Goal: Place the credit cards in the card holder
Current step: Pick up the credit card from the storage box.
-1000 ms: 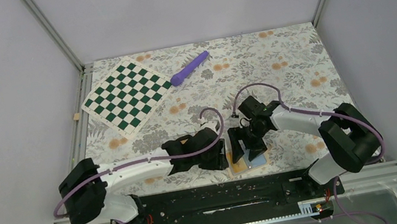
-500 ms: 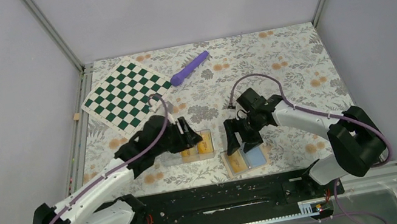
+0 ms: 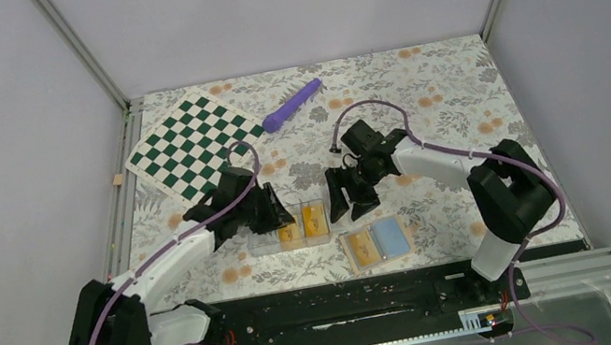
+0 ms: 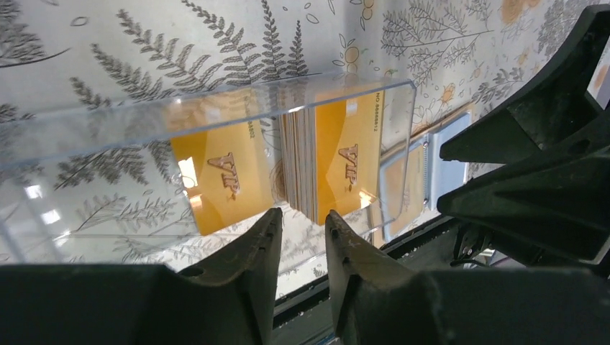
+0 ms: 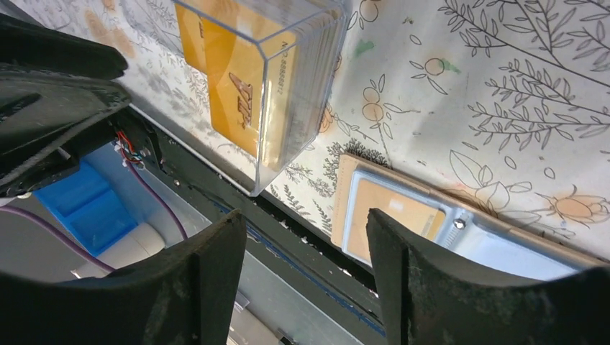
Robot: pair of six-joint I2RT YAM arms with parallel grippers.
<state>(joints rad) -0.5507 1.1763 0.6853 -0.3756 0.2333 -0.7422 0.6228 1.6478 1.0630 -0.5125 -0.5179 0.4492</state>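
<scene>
The tan card holder (image 3: 376, 244) lies open near the table's front edge. One orange card (image 3: 362, 249) sits in its left pocket, and the right pocket is light blue. It also shows in the right wrist view (image 5: 431, 223) and the left wrist view (image 4: 447, 154). More orange cards (image 3: 314, 219) stand in a clear plastic case (image 3: 290, 229); they show close up in the left wrist view (image 4: 347, 162) and the right wrist view (image 5: 231, 93). My left gripper (image 3: 283, 217) hovers over the case, narrowly open and empty (image 4: 302, 215). My right gripper (image 3: 353, 204) is wide open and empty (image 5: 306, 223), just right of the case.
A green-and-white chessboard (image 3: 196, 147) lies at the back left. A purple stick (image 3: 292, 105) lies behind the arms. A small beige block (image 3: 119, 179) sits on the left rail. The black front rail (image 3: 343, 299) runs just before the card holder.
Both grippers have left the card holder and moved back. The left arm swung left and now hovers over the clear case. The card holder now lies uncovered and open.
</scene>
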